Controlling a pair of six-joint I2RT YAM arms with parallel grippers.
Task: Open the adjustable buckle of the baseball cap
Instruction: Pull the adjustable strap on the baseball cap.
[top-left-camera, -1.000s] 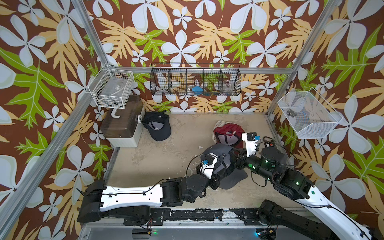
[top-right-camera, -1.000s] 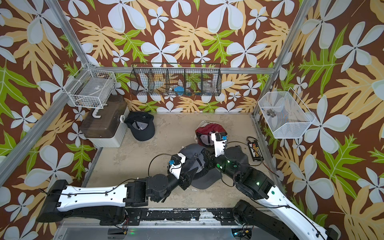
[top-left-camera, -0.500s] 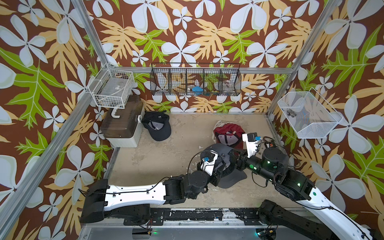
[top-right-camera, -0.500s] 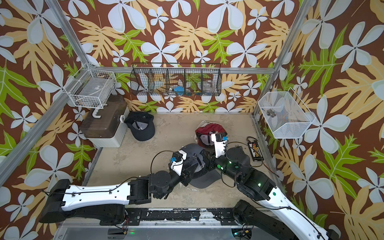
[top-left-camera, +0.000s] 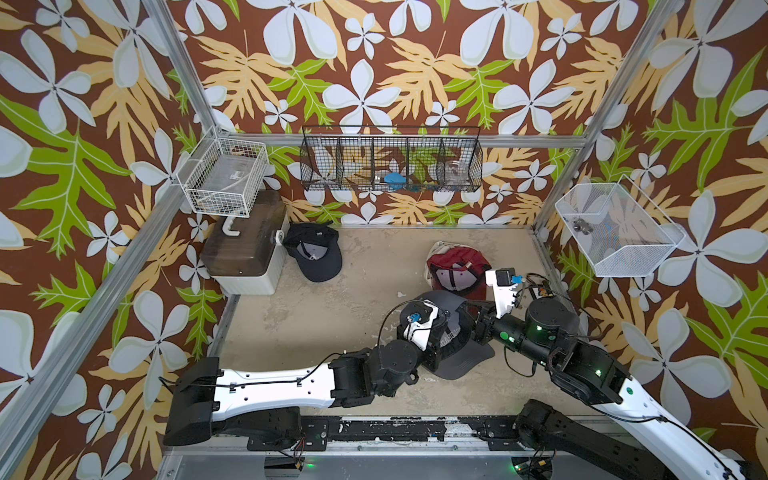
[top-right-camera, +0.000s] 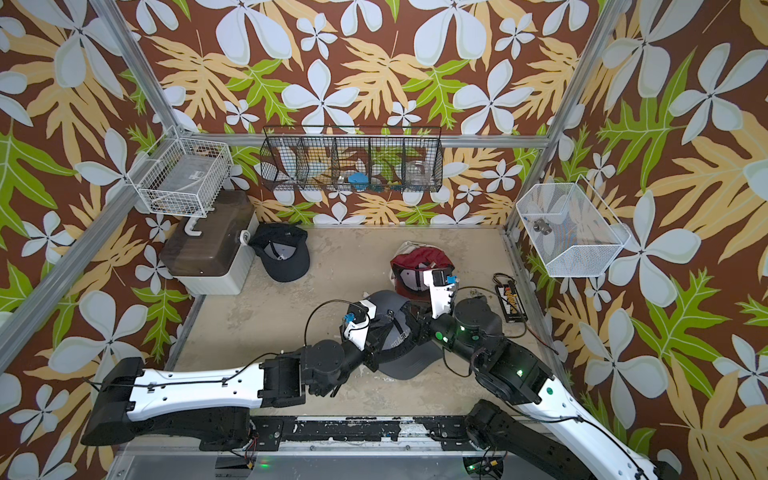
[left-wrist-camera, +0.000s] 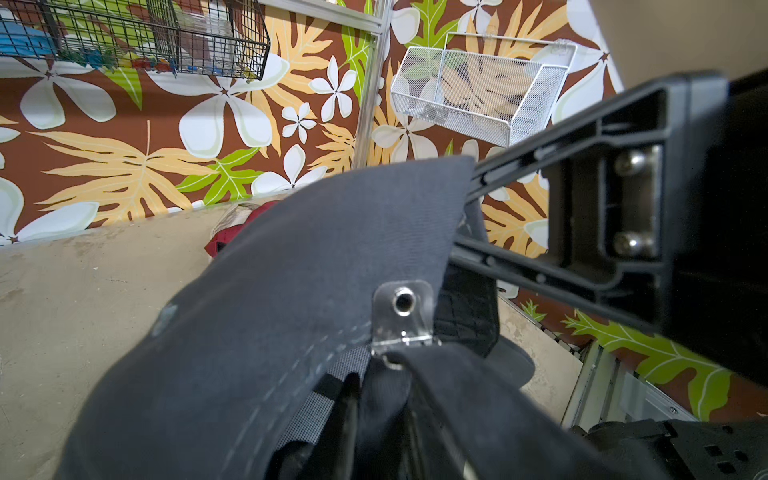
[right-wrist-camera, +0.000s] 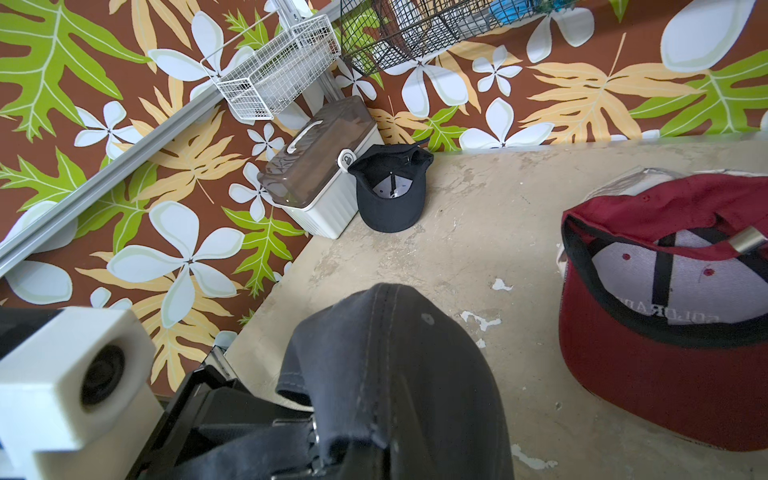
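A grey baseball cap (top-left-camera: 461, 359) hangs upside down well above the table's front middle, in both top views, held between my two arms. Its metal buckle (left-wrist-camera: 401, 313) sits on the back strap, close in the left wrist view, and shows as a metal bar (right-wrist-camera: 312, 432) in the right wrist view. My left gripper (left-wrist-camera: 380, 390) is closing on the dark strap just below the buckle. My right gripper (right-wrist-camera: 374, 451) is shut on the cap's back edge beside the buckle, its jaws buried in fabric. From above, the left gripper (top-left-camera: 438, 338) and right gripper (top-left-camera: 476, 322) meet at the cap.
A red cap (top-left-camera: 457, 264) lies upside down just behind the grey one. A black cap (top-left-camera: 318, 259) rests beside a brown-lidded white box (top-left-camera: 245, 251) at the back left. Wire baskets (top-left-camera: 390, 166) hang on the walls. A small black device (top-right-camera: 511, 299) with cables lies at the right edge.
My left gripper's jaws have nearly closed on the strap below the buckle, and its wrist has edged closer to the cap. The right gripper has kept its hold.
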